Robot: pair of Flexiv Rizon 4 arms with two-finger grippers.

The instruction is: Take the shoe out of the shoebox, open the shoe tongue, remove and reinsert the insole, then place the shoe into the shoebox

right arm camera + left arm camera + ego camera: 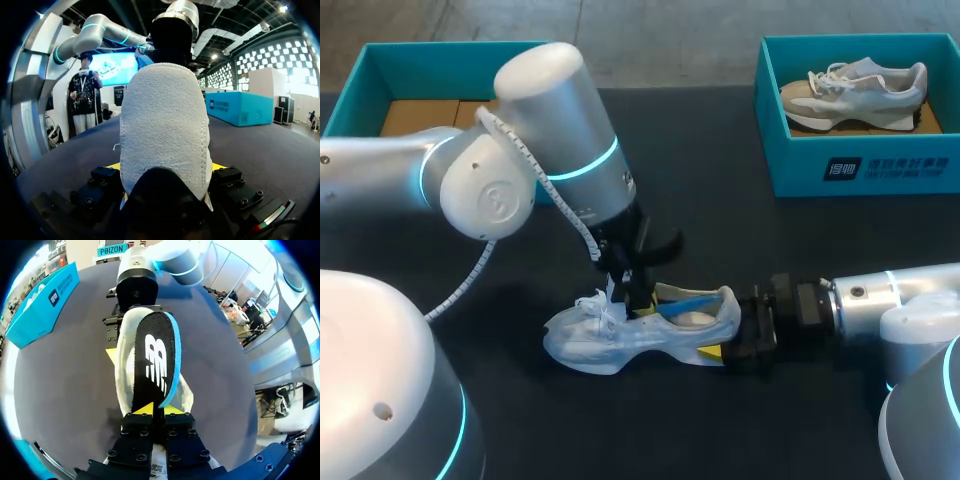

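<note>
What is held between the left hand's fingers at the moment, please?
The left hand pinches the black, blue-edged insole over the white shoe; the left wrist view shows it.

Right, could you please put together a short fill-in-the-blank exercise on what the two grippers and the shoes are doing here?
1. The left gripper is shut on the black ____.
2. The right gripper clamps the white shoe by its ____.
3. The shoebox holding the second shoe stands on the robot's ____ side.
Missing words: insole; heel; right.
</note>
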